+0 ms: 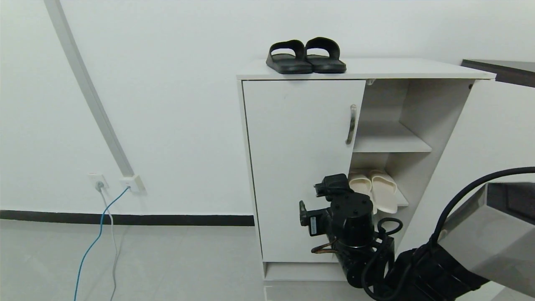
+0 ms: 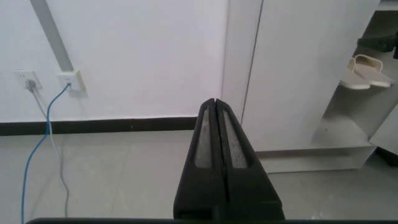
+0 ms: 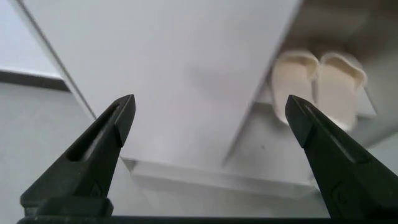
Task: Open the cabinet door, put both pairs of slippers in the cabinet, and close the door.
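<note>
**One pair shelved, the black pair waiting on top**

The left gripper [image 2: 216, 107] is hanging low with its jaws pressed together on nothing. The floor is lying beneath them and the cabinet [image 1: 418, 67] is standing well ahead, off to one side.

The right gripper [image 3: 210, 102] is hovering with its jaws spread wide and empty, just in front of the cabinet's lower part. Ahead of those jaws the shut door [image 1: 301, 167] is presenting its free edge. Deeper in, past that edge, the white slippers [image 3: 318, 81] are sitting side by side on a lower shelf. The open door [image 1: 485, 138] is standing swung out beside the right arm.

Well above both sets of jaws, the black slippers [image 1: 306, 56] are resting together on the cabinet's top, near its front edge.

By the look of it, the first pair is placed and fetching the second is the step in hand. That seems to call for raising the right arm from shelf height to the top. The spread jaws would then need to close on the black pair's straps and carry the pair down to the bare shelf above the white pair. Only then would the door need swinging shut.
</note>
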